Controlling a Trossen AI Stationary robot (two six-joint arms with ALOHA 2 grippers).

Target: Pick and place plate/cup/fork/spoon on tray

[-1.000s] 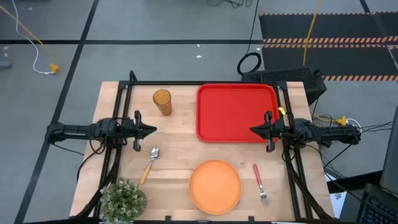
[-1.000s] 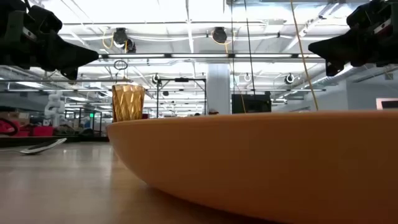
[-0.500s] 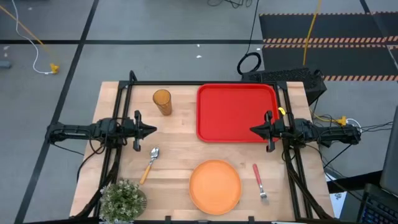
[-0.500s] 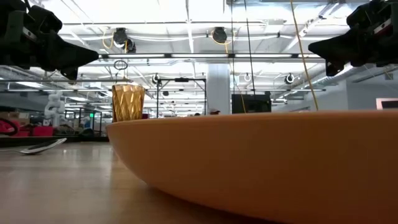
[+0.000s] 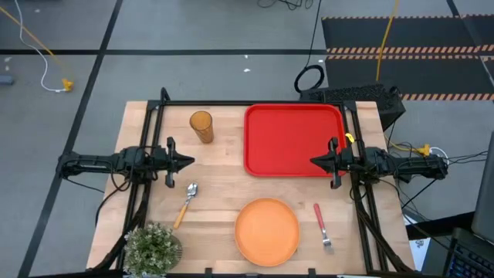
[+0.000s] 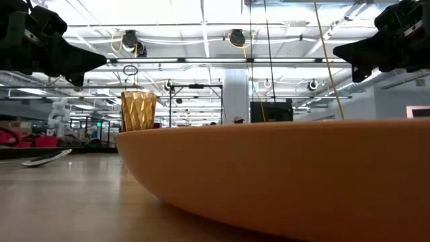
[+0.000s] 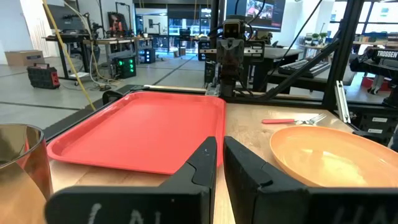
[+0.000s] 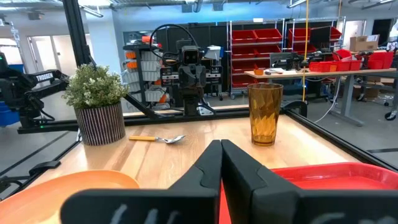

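My left end effector (image 5: 190, 162) hovers over the worktop (image 5: 224, 185), fingers nearly together, empty; the cup (image 5: 201, 126) and spoon (image 5: 186, 203) lie near it. My right end effector (image 5: 314, 161), fingers together and empty, sits over the tray (image 5: 293, 139) edge, with the plate (image 5: 267, 230) and fork (image 5: 322, 225) nearby.

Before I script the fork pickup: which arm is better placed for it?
Probably the right. The right gripper hovers at the tray's right edge, with the fork on its side of the table. The left gripper waits beyond the plate.
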